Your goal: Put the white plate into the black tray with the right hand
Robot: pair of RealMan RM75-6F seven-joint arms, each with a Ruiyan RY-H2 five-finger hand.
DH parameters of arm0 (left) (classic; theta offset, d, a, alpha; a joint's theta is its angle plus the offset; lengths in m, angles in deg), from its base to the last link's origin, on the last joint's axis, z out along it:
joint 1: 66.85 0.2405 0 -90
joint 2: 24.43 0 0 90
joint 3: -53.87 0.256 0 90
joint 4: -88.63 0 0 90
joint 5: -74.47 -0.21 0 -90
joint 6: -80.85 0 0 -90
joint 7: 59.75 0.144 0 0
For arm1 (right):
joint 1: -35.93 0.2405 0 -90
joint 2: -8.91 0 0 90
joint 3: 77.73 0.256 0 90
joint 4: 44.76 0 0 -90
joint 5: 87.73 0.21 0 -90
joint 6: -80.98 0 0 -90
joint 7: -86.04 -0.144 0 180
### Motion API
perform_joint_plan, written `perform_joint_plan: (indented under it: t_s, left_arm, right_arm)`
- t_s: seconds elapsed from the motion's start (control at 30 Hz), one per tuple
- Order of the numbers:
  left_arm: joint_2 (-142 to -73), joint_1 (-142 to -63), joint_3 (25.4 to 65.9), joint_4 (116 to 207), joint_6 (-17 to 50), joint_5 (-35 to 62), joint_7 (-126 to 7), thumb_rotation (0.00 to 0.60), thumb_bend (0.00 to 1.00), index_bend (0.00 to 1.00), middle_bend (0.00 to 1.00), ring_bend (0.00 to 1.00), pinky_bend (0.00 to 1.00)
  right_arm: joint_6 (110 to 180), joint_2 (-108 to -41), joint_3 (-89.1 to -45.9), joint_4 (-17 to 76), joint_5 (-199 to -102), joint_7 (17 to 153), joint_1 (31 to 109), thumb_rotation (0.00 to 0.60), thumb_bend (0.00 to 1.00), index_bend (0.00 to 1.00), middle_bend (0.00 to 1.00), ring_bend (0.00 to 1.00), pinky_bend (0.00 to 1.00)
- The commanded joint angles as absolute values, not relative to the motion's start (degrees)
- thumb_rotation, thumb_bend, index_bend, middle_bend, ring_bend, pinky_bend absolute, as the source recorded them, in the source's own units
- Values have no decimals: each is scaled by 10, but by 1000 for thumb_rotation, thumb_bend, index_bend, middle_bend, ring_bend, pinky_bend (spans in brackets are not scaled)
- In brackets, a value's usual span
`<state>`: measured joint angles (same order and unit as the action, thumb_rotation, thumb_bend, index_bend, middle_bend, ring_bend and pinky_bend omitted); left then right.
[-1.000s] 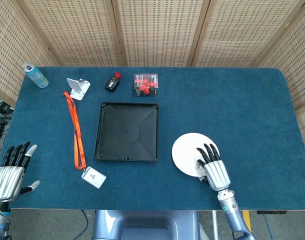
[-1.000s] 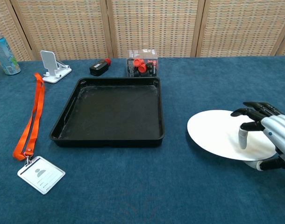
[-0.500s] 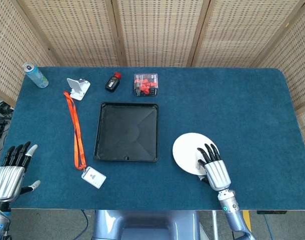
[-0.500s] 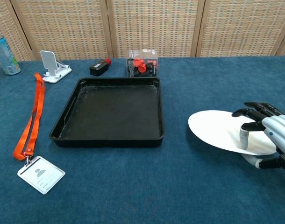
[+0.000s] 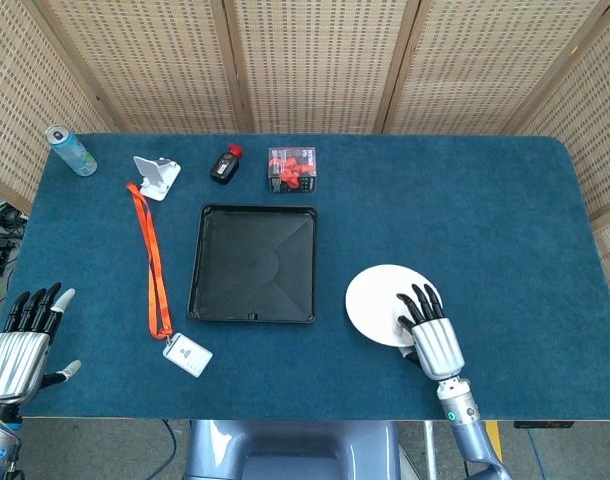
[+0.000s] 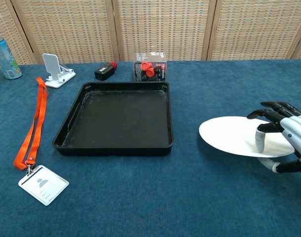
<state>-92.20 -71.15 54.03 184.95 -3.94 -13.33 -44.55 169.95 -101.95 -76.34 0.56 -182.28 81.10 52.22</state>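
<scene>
— White plate (image 6: pixel 234 137) first: where does it sit?

— To the right of the black tray (image 6: pixel 118 118), well apart from it, over the blue cloth of the table (image 5: pixel 465 210). In the chest view its far-left edge seems lifted off the cloth, with a shadow beneath, so it looks tilted up rather than lying flat.

— And the right hand (image 6: pixel 281 136)?

— It grips the plate at the near-right rim. Dark fingers (image 6: pixel 269 116) lie across the top of the plate, and the thumb shows below the rim, so the plate is pinched between them. From the head view the right hand (image 5: pixel 430 330) covers that same corner of the plate (image 5: pixel 380 300).

— Anything in the tray?

— Nothing shows inside it; its black floor is bare in both views.

— The left hand (image 5: pixel 20 340)?

— Only the head view shows it, at the near-left corner of the table, fingers straight and apart, holding nothing.

— What else is on the cloth?

— An orange lanyard (image 6: pixel 32 123) with a white badge card (image 6: pixel 43 184) runs along the left of the tray. Behind the tray stands a clear box of red pieces (image 6: pixel 150 69), with a small black bottle with a red cap (image 6: pixel 105 71) lying to its left, then a white phone stand (image 6: pixel 56 69), and a drinks can (image 6: pixel 5 58) at the far-left corner.
</scene>
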Motion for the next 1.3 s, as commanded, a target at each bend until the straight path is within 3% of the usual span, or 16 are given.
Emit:
perform_joint_plan:
  t_s: [0.03, 0.8, 1.3]
  left_arm:
    - [-922, -712, 540, 1849, -40, -133, -446, 600, 24, 0, 0, 0, 0]
    - [-919, -712, 539, 1851, -40, -132, -452, 600, 25, 0, 0, 0, 0]
    - [-916, -711, 536, 1852, -43, -128, -458, 600, 25, 0, 0, 0, 0]
  right_arm:
    - [1719, -1028, -758, -7, -1827, 800, 523, 600, 519, 673, 308, 98, 97]
    - [1758, -1037, -739, -26, -1827, 785, 538, 600, 481, 694, 333, 116, 100]
    - [1804, -999, -687, 43, -1830, 810, 581, 600, 461, 693, 333, 117, 104]
